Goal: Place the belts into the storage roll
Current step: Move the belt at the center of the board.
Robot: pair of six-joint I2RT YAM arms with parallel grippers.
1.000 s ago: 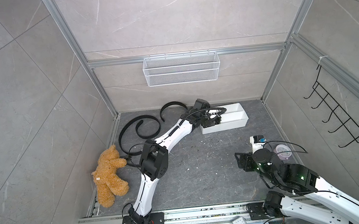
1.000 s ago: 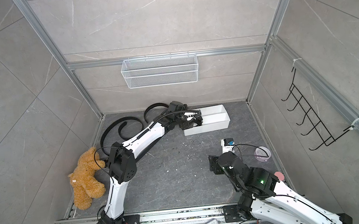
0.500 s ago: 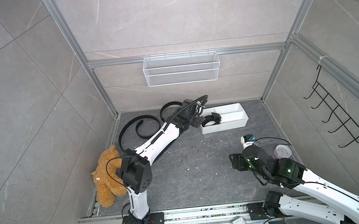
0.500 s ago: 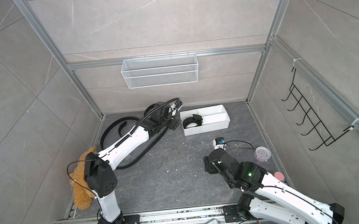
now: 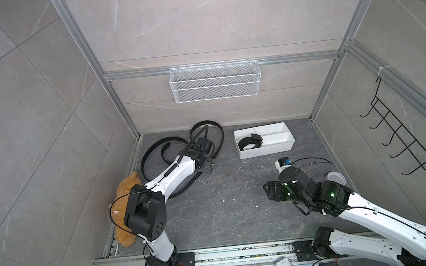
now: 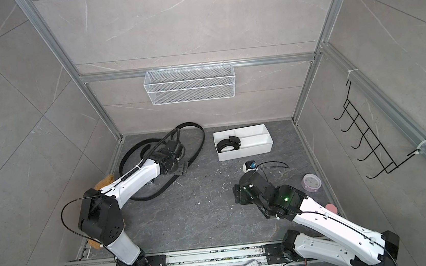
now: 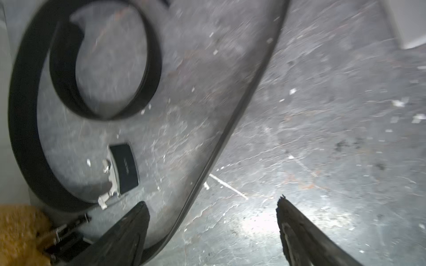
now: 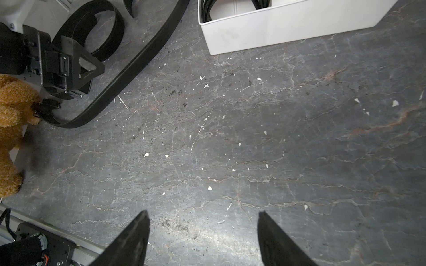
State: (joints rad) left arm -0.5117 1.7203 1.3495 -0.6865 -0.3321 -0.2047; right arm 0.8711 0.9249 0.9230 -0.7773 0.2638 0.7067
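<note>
One belt [image 5: 251, 142] lies coiled in the nine-o'clock end of the storage roll [image 5: 267, 150], which sits at one o'clock on the floor, counting twelve at the back wall. Two more lie loose at eleven: a long strap [image 7: 229, 130] and a spiral belt [image 7: 23, 115] with its buckle [image 7: 123, 168]. My left claw [image 7: 212, 202] hangs spread and empty just beside the strap. I should straddle it squarely, then close. My right claw [image 8: 203, 213], also spread and empty, hovers at four.

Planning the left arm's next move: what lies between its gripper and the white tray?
In the right wrist view, a long black belt crosses that gap; then bare floor up to the tray.
</note>
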